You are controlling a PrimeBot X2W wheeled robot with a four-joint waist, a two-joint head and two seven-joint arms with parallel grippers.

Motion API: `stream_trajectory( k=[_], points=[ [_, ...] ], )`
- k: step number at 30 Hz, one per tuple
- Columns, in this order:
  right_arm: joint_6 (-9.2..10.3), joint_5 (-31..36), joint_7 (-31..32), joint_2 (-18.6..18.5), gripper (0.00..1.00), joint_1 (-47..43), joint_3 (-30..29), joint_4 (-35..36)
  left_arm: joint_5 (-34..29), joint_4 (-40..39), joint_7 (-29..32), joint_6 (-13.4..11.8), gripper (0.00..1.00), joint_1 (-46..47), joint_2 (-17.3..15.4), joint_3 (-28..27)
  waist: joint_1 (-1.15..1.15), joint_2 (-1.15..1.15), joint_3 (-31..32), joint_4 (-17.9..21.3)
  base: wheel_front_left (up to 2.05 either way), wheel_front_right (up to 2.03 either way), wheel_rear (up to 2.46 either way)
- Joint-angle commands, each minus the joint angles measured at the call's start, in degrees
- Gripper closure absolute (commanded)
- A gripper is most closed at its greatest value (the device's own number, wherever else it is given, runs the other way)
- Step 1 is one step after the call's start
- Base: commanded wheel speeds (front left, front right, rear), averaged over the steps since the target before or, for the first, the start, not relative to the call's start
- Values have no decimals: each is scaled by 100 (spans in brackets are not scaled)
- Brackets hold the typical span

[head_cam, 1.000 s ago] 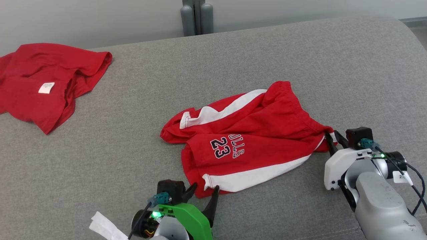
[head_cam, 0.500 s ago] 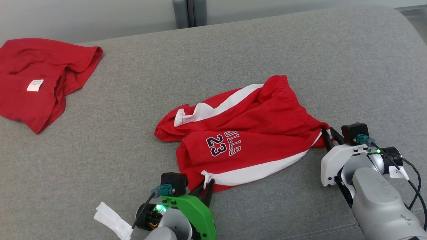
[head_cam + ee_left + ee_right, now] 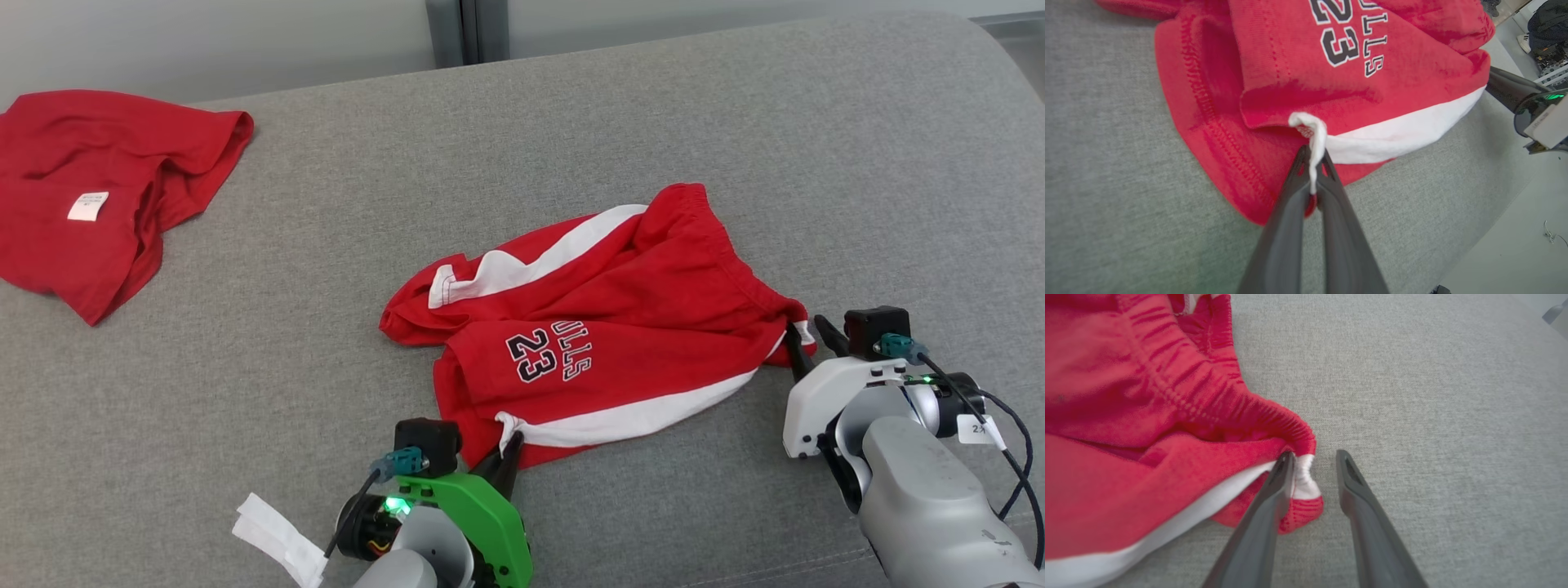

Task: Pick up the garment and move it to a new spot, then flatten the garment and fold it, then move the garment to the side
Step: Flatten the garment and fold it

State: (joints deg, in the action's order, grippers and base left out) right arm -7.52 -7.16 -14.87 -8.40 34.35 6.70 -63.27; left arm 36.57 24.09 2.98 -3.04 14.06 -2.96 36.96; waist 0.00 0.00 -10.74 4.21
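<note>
The garment (image 3: 620, 327) is a pair of red shorts with white side stripes and "23" printed on it, lying crumpled on the grey cushion (image 3: 735, 122). My left gripper (image 3: 508, 447) is at its near hem and is shut on the white-edged hem corner, pinched between the jaws in the left wrist view (image 3: 1312, 159). My right gripper (image 3: 804, 331) is at the waistband corner on the right. It stands open (image 3: 1312, 455), with the corner of the garment (image 3: 1126, 416) lying loose against its left finger.
A second red garment (image 3: 98, 188) with a white label lies at the far left of the cushion. A white paper strip (image 3: 273, 543) hangs by my left wrist. Grey posts (image 3: 465, 33) stand behind the cushion's back edge.
My left gripper has shut on the near hem corner. My right gripper's jaws have parted at the waistband corner. The camera shifted slightly.
</note>
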Motion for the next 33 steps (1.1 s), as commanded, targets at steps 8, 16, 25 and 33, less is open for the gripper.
stream_trajectory(
  k=[8, 16, 25, 33],
  points=[
    [5, -343, 37, -13, 100, 103, 391, -110, 70, -10, -192, -40, 100, 142, 1, 12, 0, 0, 43, -31, 0, 0, 0],
    [6, -1057, -29, -37, 100, -167, 718, 801, 143, -388, -751, -28, 100, 172, -33, -237, 0, 0, 254, 8, 0, 0, 0],
    [7, -2224, 442, -788, 100, -929, 1227, 3222, 97, -1604, -1114, -231, 100, 50, -439, -679, 0, 0, 788, 86, 0, 0, 0],
    [6, -2494, 1559, -1272, 100, -1823, 647, 5930, -146, -3486, -876, -574, 100, 108, -1140, -1082, 0, 0, 1297, 84, 0, 0, 0]
  ],
)
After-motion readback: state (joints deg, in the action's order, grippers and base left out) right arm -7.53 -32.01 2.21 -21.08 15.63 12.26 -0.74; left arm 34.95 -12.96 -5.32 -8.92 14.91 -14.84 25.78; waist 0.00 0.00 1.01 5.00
